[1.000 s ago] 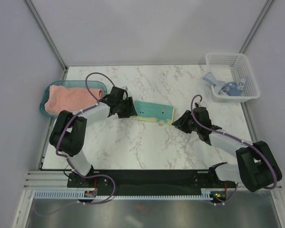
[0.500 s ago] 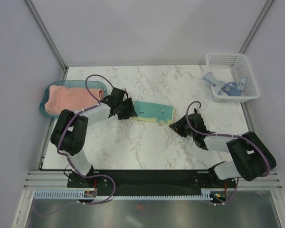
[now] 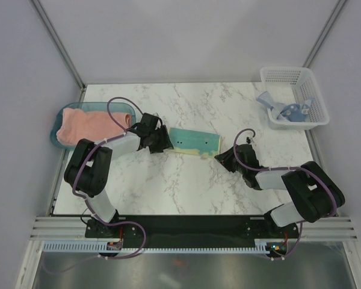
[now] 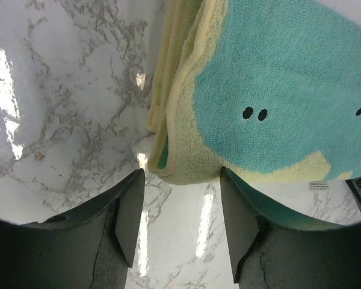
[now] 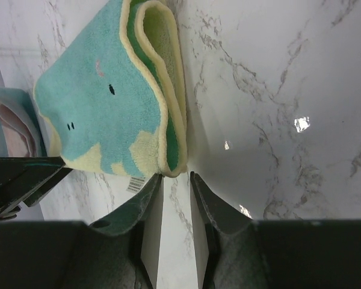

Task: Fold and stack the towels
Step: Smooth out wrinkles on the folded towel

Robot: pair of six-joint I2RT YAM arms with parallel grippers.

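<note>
The pale yellow towel with teal patches point(image 3: 194, 142) lies folded in a long strip mid-table. My left gripper point(image 3: 163, 144) is open at its left end; in the left wrist view the folded corner point(image 4: 180, 171) sits just ahead of the gap between my fingertips point(image 4: 134, 198). My right gripper point(image 3: 223, 159) is at the towel's right end, jaws narrowly open and empty, with the folded edge point(image 5: 171, 150) just beyond the tips. The salmon-pink towel point(image 3: 87, 124) lies in the teal tray. The light blue towel point(image 3: 286, 110) lies in the white basket.
The translucent teal tray point(image 3: 55, 133) stands at the table's left edge. The white mesh basket point(image 3: 295, 75) stands at the back right corner. A white barcode tag point(image 5: 135, 182) sticks out from the towel near my right gripper. Bare marble lies in front of the towel.
My right arm has moved left and lower, bringing its gripper up to the towel's right end. My left gripper has hardly moved. The towel lies as before.
</note>
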